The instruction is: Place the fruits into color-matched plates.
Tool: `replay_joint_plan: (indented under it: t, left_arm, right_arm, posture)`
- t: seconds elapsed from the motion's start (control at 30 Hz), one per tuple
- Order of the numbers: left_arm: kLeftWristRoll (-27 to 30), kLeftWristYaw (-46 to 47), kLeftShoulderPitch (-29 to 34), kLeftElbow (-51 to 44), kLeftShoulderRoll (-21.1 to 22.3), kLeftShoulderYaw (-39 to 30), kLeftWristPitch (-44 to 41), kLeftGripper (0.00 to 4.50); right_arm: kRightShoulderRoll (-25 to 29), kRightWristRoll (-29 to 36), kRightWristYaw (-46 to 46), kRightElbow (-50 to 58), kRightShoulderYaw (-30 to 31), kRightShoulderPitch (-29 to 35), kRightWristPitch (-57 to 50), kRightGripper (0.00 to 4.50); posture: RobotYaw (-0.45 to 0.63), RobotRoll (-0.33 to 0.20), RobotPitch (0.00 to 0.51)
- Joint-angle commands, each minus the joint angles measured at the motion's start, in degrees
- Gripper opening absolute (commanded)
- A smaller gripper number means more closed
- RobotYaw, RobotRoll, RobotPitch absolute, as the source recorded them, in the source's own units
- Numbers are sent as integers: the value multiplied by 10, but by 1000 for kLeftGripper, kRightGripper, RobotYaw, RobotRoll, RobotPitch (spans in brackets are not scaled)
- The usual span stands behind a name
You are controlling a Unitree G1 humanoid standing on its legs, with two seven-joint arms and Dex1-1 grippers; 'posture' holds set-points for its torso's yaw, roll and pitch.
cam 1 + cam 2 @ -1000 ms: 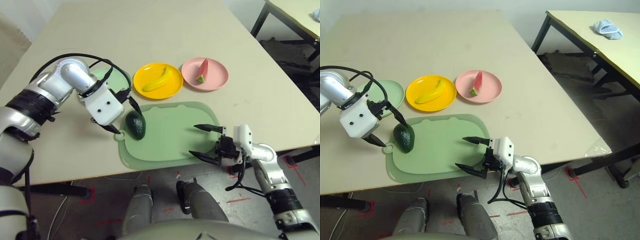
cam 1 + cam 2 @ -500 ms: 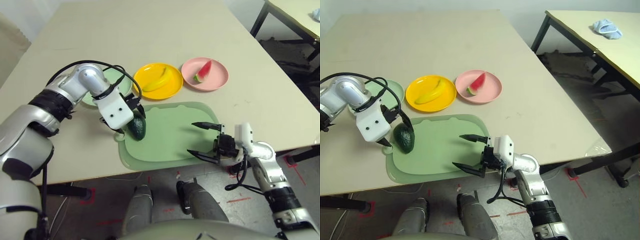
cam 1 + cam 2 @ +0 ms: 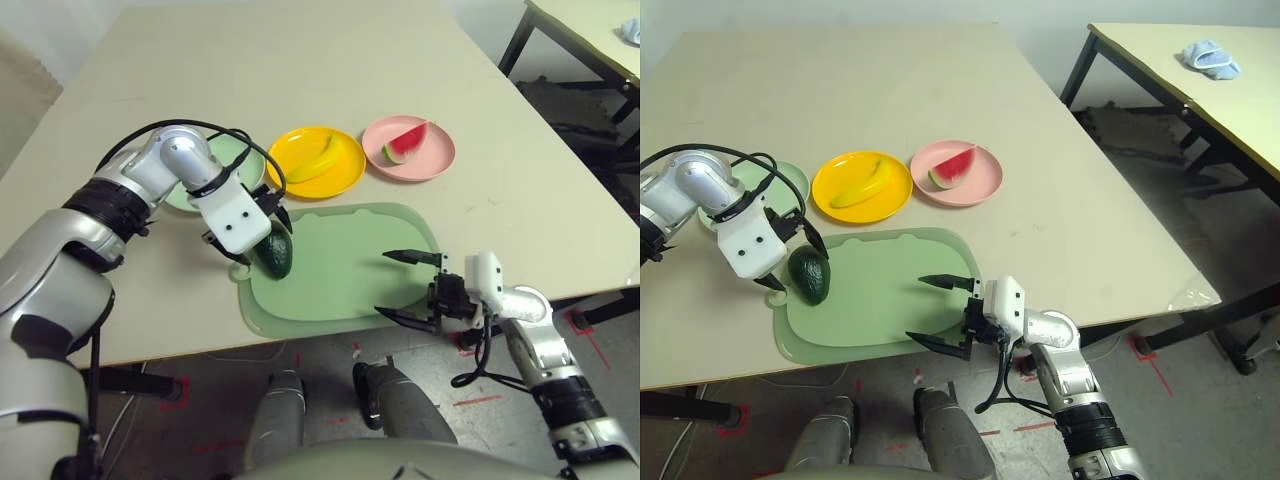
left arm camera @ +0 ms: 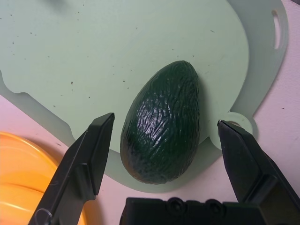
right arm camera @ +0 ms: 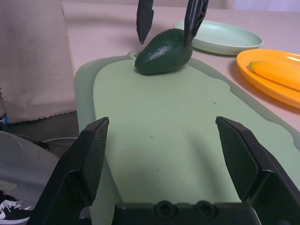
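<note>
A dark green avocado (image 3: 274, 253) lies at the left end of the pale green cutting board (image 3: 340, 270). My left gripper (image 3: 262, 240) is open and low over it, one finger on each side of the avocado (image 4: 161, 122), not closed on it. The pale green plate (image 3: 232, 155) lies behind, partly hidden by my left arm. A banana (image 3: 312, 160) lies in the yellow plate (image 3: 345, 175). On the pink plate (image 3: 437, 160) rests a watermelon wedge (image 3: 403, 143). My right gripper (image 3: 383, 283) hangs open and empty at the board's front right edge.
The cutting board reaches almost to the table's front edge (image 3: 180, 345). Beyond the plates lies bare tabletop (image 3: 300, 60). A second table with a blue cloth (image 3: 1213, 58) stands apart at the far right.
My left gripper has come down and to the right, so that its fingers straddle the avocado. The watermelon wedge has tipped onto its side in the pink plate. My right gripper has hardly moved.
</note>
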State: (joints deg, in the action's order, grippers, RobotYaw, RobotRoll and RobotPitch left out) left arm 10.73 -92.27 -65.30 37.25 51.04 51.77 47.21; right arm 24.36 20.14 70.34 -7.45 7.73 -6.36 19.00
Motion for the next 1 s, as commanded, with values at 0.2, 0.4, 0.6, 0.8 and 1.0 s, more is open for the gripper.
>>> replay_joint_plan:
  t: [0.2,0.4,0.6,0.8,1.0]
  left_arm:
    - [-31,-2,10,12,-3,3,13,2701]
    - [-32,-2,13,13,-5,3,18,2660]
    - [-28,-2,-11,39,4,-20,13,2660]
    - [-83,-2,-68,165,11,-89,18,2587]
    - [-100,-2,-84,240,20,-153,-8,2587]
  right_arm:
    - [5,-10,-10,17,12,2,-4,4500]
    - [6,-9,-18,23,13,-3,-9,4500]
    - [5,4,-31,54,11,0,-27,4500]
    - [3,15,-81,124,9,20,-101,4500]
    - [-5,20,-131,163,1,53,-138,4500]
  posture:
    - [-170,0,150]
    - [-174,0,152]
    - [-168,0,150]
    - [-149,0,147]
    - [-142,0,144]
